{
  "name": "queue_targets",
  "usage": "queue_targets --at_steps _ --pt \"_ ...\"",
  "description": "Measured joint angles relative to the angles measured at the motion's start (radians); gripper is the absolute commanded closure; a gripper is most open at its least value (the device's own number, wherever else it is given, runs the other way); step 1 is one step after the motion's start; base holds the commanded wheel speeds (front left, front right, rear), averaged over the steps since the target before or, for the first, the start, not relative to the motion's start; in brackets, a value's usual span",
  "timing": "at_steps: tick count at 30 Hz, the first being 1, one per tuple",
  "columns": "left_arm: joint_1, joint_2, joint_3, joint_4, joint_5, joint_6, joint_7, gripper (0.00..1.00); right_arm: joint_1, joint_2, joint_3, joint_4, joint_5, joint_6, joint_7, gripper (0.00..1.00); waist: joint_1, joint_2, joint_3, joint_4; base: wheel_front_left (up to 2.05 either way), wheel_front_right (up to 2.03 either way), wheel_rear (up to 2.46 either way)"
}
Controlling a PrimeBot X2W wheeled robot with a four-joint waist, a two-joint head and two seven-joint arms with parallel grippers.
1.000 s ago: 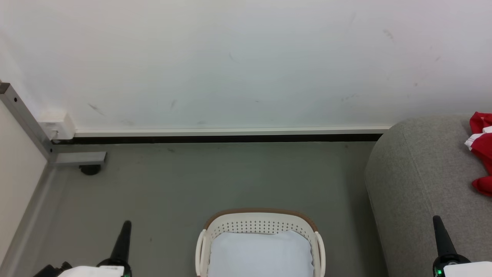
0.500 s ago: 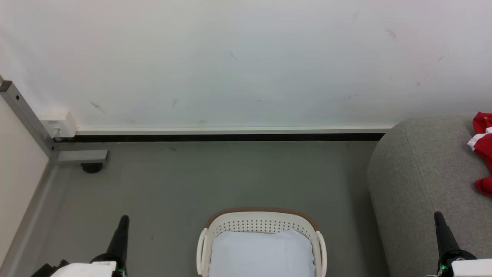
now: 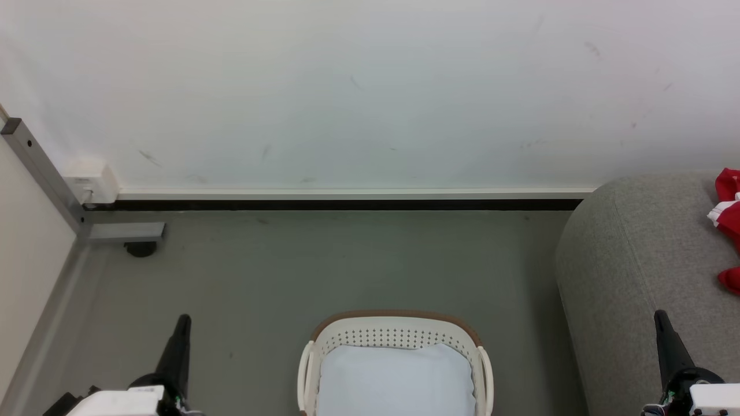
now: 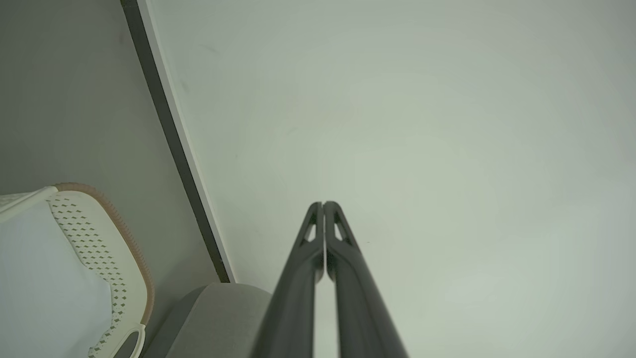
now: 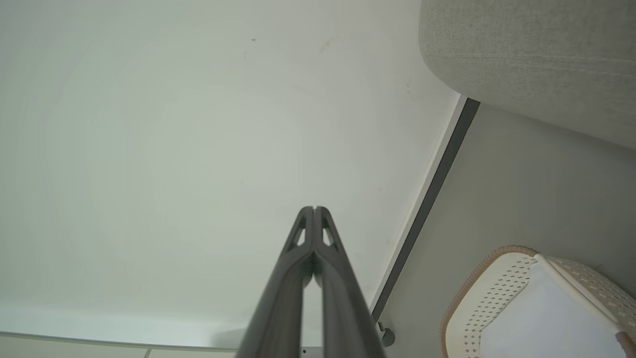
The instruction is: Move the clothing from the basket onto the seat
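Stock: basket (image 3: 396,329) holds pale pad (image 3: 396,381), no red seen; clothing (image 3: 731,228) lies on seat (image 3: 624,277) right of basket, so job prob. done; L gripper (image 4: 323,206) & R gripper (image 5: 314,209) flank basket, fingers together, empty.

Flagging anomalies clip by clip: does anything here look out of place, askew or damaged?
Nothing looks damaged or spilled. The red garment lies crumpled on the grey sofa, cut by the picture's right edge; the laundry basket stands upright holding a pale pad. Faint scuff marks dot the wall.
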Motion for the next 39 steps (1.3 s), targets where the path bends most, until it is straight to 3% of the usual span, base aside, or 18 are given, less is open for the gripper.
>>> queue_targets --at_steps 11,39 --pt "-0.009 0.0 0.01 -0.001 -0.068 -0.005 0.017 1.0 -0.006 -0.001 -0.006 -0.003 0.076 0.0 0.018 1.0 0.0 0.0 0.003 0.005 0.0 0.0 0.0" --pt "-0.01 -0.001 0.01 -0.001 -0.068 -0.006 0.017 1.0 -0.006 -0.001 -0.006 -0.004 0.076 0.0 0.018 1.0 0.0 0.0 0.003 0.005 0.0 0.0 0.0"
